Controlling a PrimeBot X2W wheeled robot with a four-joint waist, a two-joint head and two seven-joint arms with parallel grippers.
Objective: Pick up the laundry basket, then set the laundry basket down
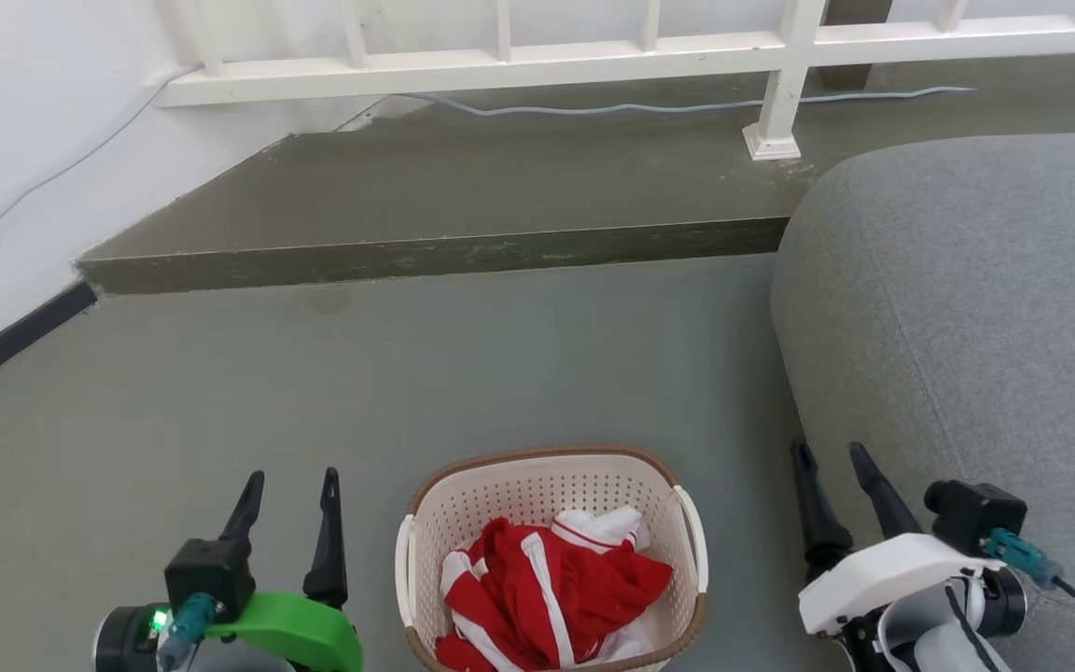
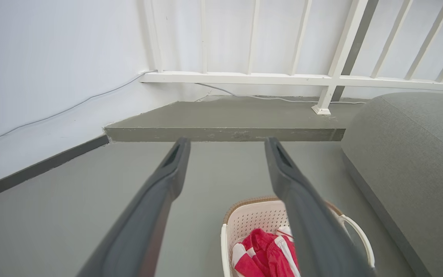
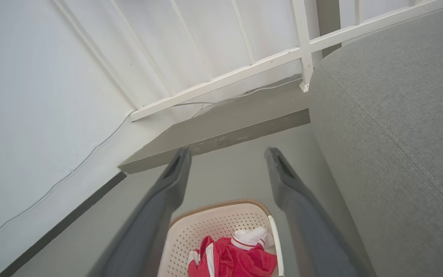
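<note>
The laundry basket (image 1: 537,485) stands on the grey floor at the bottom centre of the head view, cream-white and perforated, with a brown rim and white side handles; red-and-white clothing (image 1: 551,583) lies inside. My left gripper (image 1: 293,481) hovers open to the basket's left, touching nothing. My right gripper (image 1: 831,455) hangs open to its right, beside the sofa, also empty. In the left wrist view the basket (image 2: 250,219) sits low between and behind the open fingers (image 2: 175,169). The right wrist view shows the basket (image 3: 214,223) below its spread fingers (image 3: 283,181).
A grey sofa (image 1: 967,308) fills the right side, close to my right gripper. A raised concrete step (image 1: 435,252) runs across ahead, with a white railing (image 1: 780,84) and a cable behind it. A white wall (image 1: 24,140) with a dark skirting bounds the left.
</note>
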